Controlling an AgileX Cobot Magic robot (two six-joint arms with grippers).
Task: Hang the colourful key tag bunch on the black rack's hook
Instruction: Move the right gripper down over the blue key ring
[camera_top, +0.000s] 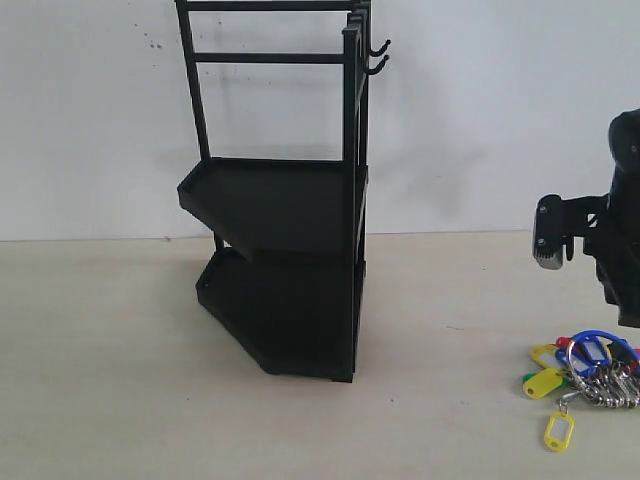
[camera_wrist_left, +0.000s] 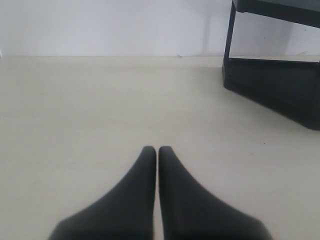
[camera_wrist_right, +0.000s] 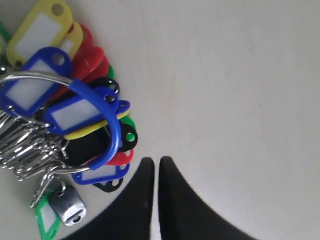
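The colourful key tag bunch (camera_top: 585, 375) lies on the table at the right edge of the exterior view, its blue-sheathed ring on top of yellow, red and green tags. In the right wrist view the key tag bunch (camera_wrist_right: 75, 115) sits just beside my right gripper (camera_wrist_right: 156, 161), which is shut and holds nothing. The black rack (camera_top: 290, 250) stands mid-table, with two small hooks (camera_top: 378, 55) at its upper right post. My left gripper (camera_wrist_left: 157, 150) is shut and empty over bare table, with the black rack's base (camera_wrist_left: 275, 85) off to one side.
A white wall rises behind the pale table (camera_top: 120, 380). The right arm's black body (camera_top: 615, 230) hangs above the tags at the right edge of the exterior view. A silver metal tag (camera_wrist_right: 67, 207) lies among the bunch.
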